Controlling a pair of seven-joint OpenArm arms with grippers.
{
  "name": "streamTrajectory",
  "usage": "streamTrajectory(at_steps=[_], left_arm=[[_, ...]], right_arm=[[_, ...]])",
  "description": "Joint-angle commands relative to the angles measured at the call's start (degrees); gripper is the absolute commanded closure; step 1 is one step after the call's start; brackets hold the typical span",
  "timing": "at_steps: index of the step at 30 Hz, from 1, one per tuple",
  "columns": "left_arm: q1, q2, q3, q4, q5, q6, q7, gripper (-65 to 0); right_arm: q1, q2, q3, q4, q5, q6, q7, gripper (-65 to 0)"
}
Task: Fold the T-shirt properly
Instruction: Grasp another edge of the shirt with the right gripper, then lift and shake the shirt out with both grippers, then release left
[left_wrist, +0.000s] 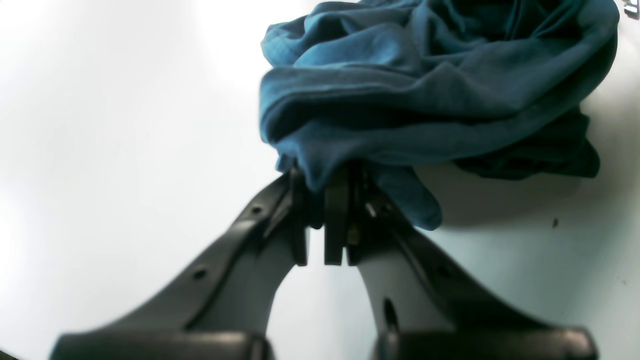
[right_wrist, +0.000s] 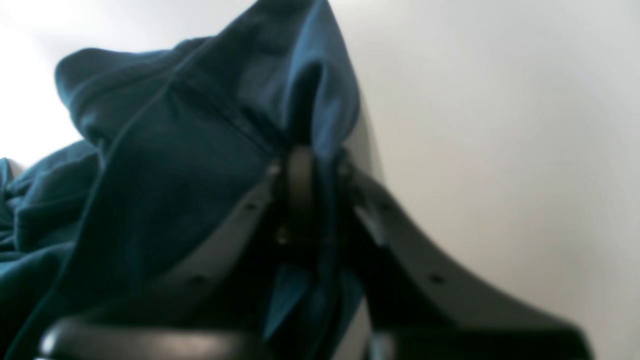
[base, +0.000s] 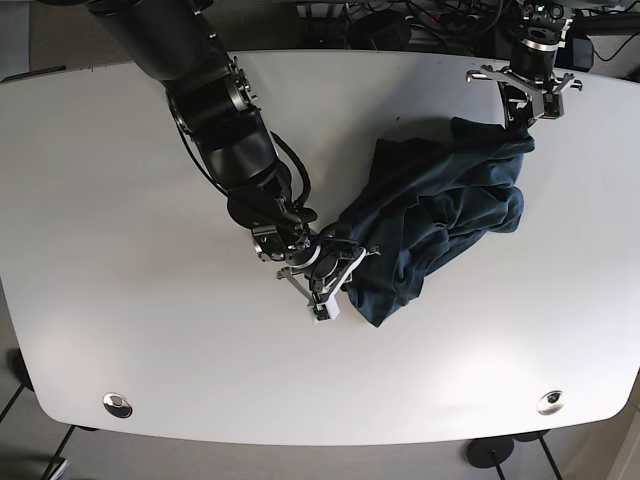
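Both end effectors have cloth between their jaws: the left end effector, black with grey curved fingers, pinches a bunched edge of the dark teal cotton T-shirt between nearly closed jaws, with a small flap of fabric hanging past the right finger, and the right end effector is closing its jaws on a seamed fold of the same garment, cloth draping over and down between its fingers. In the base view the T-shirt lies crumpled in a loose diagonal heap on the white, rounded bench, right of centre, stretching from the lower middle up toward the far right edge. The right end effector is closing on the heap's lower-left end, near the bench's middle, at the tip of a thick black arm that reaches in from the top left. The left end effector holds the upper-right corner of the garment close to the far right rim of the bench. Between the two grip points the fabric is wrinkled and folded over itself, resting on the surface. Two round metal fittings sit near the front edge of the bench, one at the left and one at the right. Dark cables lie beyond the far edge.
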Motion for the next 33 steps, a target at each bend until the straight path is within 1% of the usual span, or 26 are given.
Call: streamTrajectory(at_steps=[1, 2, 3, 4, 6, 7, 8, 10, 11, 12, 14, 17, 19, 21, 22, 23, 25, 26, 28, 29, 31, 33], left_arm=[[0.38, -0.39, -0.42, 0.93, -2.88, -0.15, -1.72, 0.0], [0.47, -0.39, -0.51, 0.93, -6.57, -0.15, -1.63, 0.0], [0.64, -0.47, -0.6, 0.93, -8.68, -0.15, -1.19, 0.0], [0.64, -1.62, -0.6, 1.28, -10.88, -0.15, 2.06, 0.0], [0.55, -2.85, -0.86, 1.89, -13.96, -0.15, 6.72, 0.0], [0.55, -3.29, -2.62, 2.77, -16.95, -0.15, 8.48, 0.0], [0.47, -3.64, -3.85, 3.83, -19.41, -0.15, 10.06, 0.0], [0.38, -5.31, -5.52, 5.41, -22.22, -0.15, 12.88, 0.0], [0.38, -6.28, -6.05, 5.58, -23.89, -0.15, 13.58, 0.0], [-0.15, -7.95, -7.1, 5.76, -26.79, -0.15, 14.37, 0.0], [-2.08, -10.76, -8.25, 5.85, -30.84, -0.15, 16.48, 0.0], [-8.41, -16.12, -10.09, 5.67, -36.55, -0.15, 22.11, 0.0], [-14.83, -19.37, -11.24, 5.5, -40.59, -0.15, 27.29, -0.1], [-23.01, -22.72, -11.76, 5.41, -44.02, -0.15, 33.36, -0.3], [-26.88, -24.03, -11.68, 5.41, -44.38, -0.15, 35.91, -0.3], [-32.85, -26.23, -11.59, 5.41, -43.76, -0.15, 39.07, -0.4], [-40.85, -28.96, -8.07, 5.32, -41.21, -0.15, 41.62, -0.4], [-44.63, -30.63, -5.35, 5.23, -39.45, -0.15, 41.62, -0.4], [-51.23, -33.88, -0.07, 3.91, -36.9, -0.15, 41.45, -0.4], [-56.41, -35.9, 2.13, 2.07, -35.76, -0.15, 41.45, -0.4], [-63.97, -36.52, 4.59, -2.24, -34.62, -0.23, 41.36, -0.4], [-70.48, -36.78, 7.22, -5.58, -33.56, -0.32, 41.36, -0.4]], right_arm=[[2.01, -0.26, 0.19, 2.1, 0.6, 0.14, 1.3, -2.5], [1.22, -0.17, 0.28, 5.26, 0.6, 0.14, 0.95, -1.7], [0.08, 0.62, 0.81, 8.07, 0.6, 0.05, 0.6, -1.7], [-1.33, 2.12, 3.09, 13.61, 0.6, 0.05, -1.86, -1.7], [-3.09, 2.73, 6.96, 20.82, 0.16, 0.05, -6.35, -1.7], [-4.23, 2.82, 9.86, 25.83, -0.02, 0.05, -9.16, -1.7], [-5.28, 4.58, 11.8, 31.02, -0.02, 0.05, -11.71, -1.7], [-6.87, 6.87, 13.2, 38.76, 0.51, 0.05, -15.67, -1.7], [-7.48, 7.57, 14.26, 41.92, 0.51, 0.05, -16.9, -1.7], [-7.83, 8.36, 15.66, 45.96, 0.51, 0.05, -19.01, -1.7], [-7.75, 8.71, 16.89, 49.66, 0.42, 0.05, -21.03, -1.7], [-5.2, 8.71, 18.48, 52.73, -0.02, 0.4, -22.79, -1.7], [-2.56, 8.8, 19.0, 52.91, -0.02, 0.57, -24.02, -1.7], [0.43, 10.12, 18.92, 52.91, 0.42, 0.57, -24.28, -1.7], [2.28, 10.12, 18.92, 52.73, 0.42, 0.57, -24.28, -1.7], [5.09, 10.21, 18.83, 52.47, 0.07, 0.57, -24.28, -1.7], [8.87, 10.91, 18.83, 51.24, 0.07, 0.57, -24.37, -1.7], [11.16, 12.4, 18.83, 50.54, 0.6, 0.57, -24.37, -1.7], [15.11, 13.63, 18.83, 50.18, 0.69, 0.57, -24.72, -1.7], [18.28, 14.25, 18.83, 50.1, 0.51, 0.57, -25.78, -1.7], [22.32, 15.83, 18.83, 48.51, 0.6, 0.66, -26.22, -1.9], [24.61, 16.36, 18.83, 48.78, 0.6, 0.66, -26.57, -1.9]])
